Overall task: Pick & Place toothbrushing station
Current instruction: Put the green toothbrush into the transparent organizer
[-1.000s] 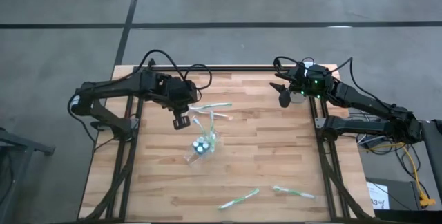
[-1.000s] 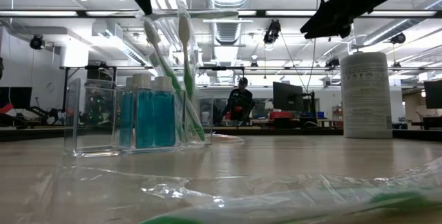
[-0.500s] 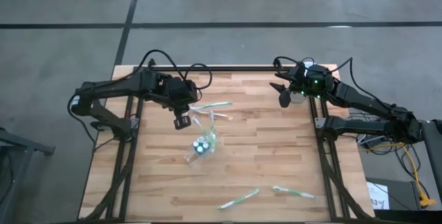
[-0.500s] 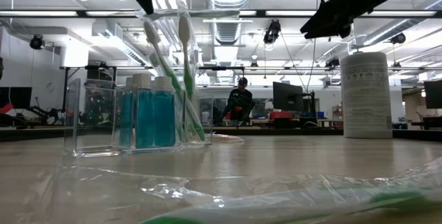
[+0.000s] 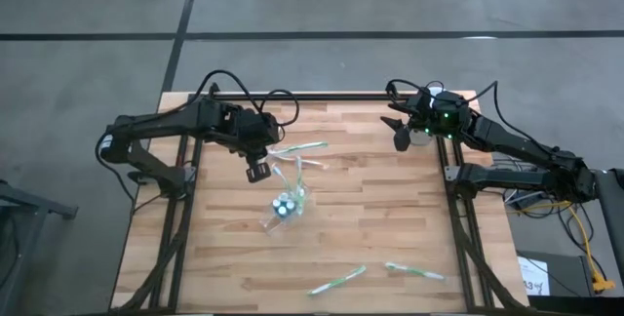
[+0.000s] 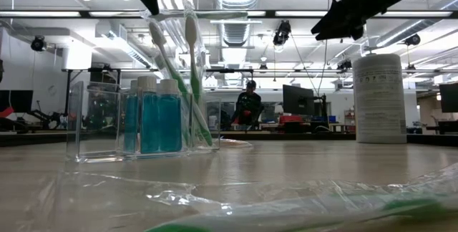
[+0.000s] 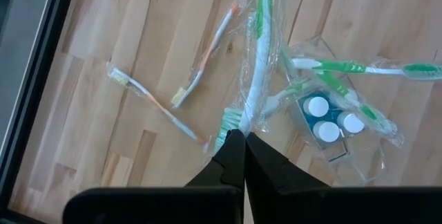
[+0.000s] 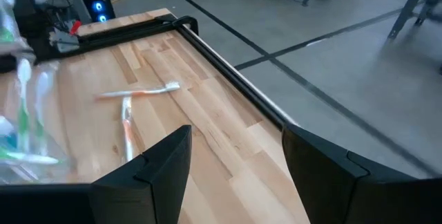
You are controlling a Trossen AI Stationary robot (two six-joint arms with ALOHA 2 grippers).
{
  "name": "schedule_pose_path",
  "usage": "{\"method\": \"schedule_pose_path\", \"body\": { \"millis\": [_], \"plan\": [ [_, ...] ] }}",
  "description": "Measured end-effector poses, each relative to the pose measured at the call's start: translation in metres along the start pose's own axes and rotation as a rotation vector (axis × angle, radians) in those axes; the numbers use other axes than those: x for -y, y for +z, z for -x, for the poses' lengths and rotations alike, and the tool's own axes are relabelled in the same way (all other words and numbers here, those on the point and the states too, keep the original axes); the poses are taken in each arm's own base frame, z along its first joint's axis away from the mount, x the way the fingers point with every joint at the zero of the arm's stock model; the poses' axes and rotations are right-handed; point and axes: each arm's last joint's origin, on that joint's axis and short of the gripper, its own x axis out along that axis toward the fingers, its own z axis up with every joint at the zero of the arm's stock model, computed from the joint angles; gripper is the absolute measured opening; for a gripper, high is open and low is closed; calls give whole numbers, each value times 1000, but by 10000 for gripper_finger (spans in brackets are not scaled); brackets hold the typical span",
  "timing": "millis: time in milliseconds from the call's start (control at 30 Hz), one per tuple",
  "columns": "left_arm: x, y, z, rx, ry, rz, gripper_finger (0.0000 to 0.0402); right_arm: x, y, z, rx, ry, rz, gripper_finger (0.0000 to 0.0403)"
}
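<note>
- While the left gripper (image 7: 243, 141) hangs above the table (image 5: 390, 228), its fingers are clamped on the tip of a wrapped green toothbrush (image 7: 257, 65), so the step in hand looks like carrying that brush to the clear holder (image 5: 285, 206).
- Next, I judge, the brush must be lowered head-up into the holder's free compartment, beside the brushes already leaning there, and then let go.
- The left wrist view shows the grip itself, the three white bottle caps (image 7: 330, 120), and two orange toothbrushes (image 7: 204, 54) lying loose beside the holder.
- The low view shows the blue bottles (image 6: 150, 121) standing upright inside.
- Far right, the right gripper (image 5: 400, 133) waits at the table's edge, fingers apart and holding nothing.
</note>
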Motion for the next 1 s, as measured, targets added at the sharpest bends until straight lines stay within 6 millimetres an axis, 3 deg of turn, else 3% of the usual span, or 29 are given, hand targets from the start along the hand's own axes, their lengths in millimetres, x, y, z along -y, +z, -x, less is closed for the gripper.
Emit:
{"method": "schedule_pose_path", "body": {
  "millis": [300, 467, 667, 833, 1000],
  "plan": [
    [0, 0, 0, 0, 0, 0, 7, 0, 1, 0, 4, 9, -364, 221],
    [0, 0, 0, 0, 0, -1, 3, -1, 2, -3, 11, 29, -466, 221],
    [0, 0, 0, 0, 0, -2, 7, -12, 18, -11, 71, 395, -509, 221],
    [0, 0, 0, 0, 0, -7, 4, -25, 30, -22, 207, 543, -315, 221],
    [0, 0, 0, -1, 0, -7, 5, -46, 18, -42, 203, 551, 8, 221]
  ]
}}
